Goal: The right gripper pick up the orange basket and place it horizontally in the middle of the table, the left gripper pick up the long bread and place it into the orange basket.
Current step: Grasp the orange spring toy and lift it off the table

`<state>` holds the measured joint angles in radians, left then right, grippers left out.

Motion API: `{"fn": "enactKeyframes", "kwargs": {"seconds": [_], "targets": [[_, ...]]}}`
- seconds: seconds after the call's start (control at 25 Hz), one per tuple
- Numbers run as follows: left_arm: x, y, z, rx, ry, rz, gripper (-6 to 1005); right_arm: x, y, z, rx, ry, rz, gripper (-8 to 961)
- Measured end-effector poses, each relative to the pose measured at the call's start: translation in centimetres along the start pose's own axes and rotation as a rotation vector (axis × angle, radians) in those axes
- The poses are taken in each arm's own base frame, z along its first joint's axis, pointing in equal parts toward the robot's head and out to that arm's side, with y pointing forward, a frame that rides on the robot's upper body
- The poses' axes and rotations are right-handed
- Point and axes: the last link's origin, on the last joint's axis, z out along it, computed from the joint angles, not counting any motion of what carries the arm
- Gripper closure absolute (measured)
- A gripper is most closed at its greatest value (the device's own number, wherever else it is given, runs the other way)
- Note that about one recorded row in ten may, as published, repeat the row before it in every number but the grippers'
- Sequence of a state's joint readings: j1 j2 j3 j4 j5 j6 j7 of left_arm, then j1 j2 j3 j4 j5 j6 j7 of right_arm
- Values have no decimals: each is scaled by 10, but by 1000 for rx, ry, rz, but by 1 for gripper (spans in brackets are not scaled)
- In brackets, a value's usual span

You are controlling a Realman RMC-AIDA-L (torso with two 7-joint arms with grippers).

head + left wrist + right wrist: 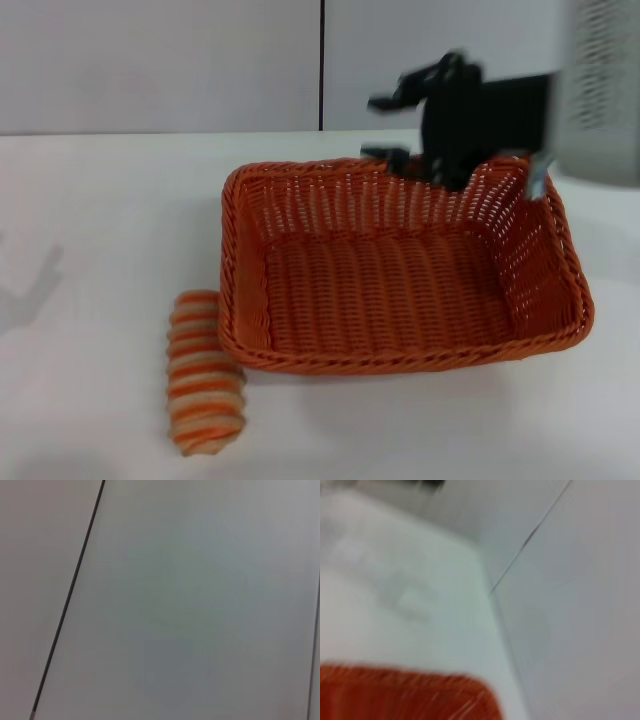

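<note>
The orange basket lies level on the white table, its long side running across the head view. My right gripper hovers just above the basket's far rim, motion-blurred, open, with nothing between its black fingers. The long bread lies striped face up on the table, against the basket's near left corner. A blurred corner of the basket fills the right wrist view's lower part. My left gripper is out of view; the left wrist view holds only a wall.
A grey wall with a dark vertical seam stands behind the table. A faint arm shadow falls on the tabletop's left side. The wall seam also crosses the left wrist view.
</note>
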<state>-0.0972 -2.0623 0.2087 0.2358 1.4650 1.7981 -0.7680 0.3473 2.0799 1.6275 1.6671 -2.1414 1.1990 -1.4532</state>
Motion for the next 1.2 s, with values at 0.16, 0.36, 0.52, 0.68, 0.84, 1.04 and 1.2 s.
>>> {"fn": "enactKeyframes", "kwargs": {"seconds": [0.16,0.36,0.52,0.68,0.84,1.04,1.2], "targets": [[3,-4,5,-20,-12,-20,173,1,2,-48,135,-147,135,548],[16,-23,27,-109,-165,-105,173,37,10,-98,284,-299,379,548],[36,-34,47,-183,-315,-155,173,78,31,-134,340,-462,610,548],[57,-42,62,-233,-489,-162,173,121,63,-165,429,-685,759,548],[71,-47,77,-262,-731,-148,174,162,96,-192,612,-836,879,548],[76,-45,88,-289,-1061,-67,174,179,124,-202,739,-836,917,548],[70,-37,90,-351,-1243,-46,174,184,136,-202,777,-829,930,548]]}}
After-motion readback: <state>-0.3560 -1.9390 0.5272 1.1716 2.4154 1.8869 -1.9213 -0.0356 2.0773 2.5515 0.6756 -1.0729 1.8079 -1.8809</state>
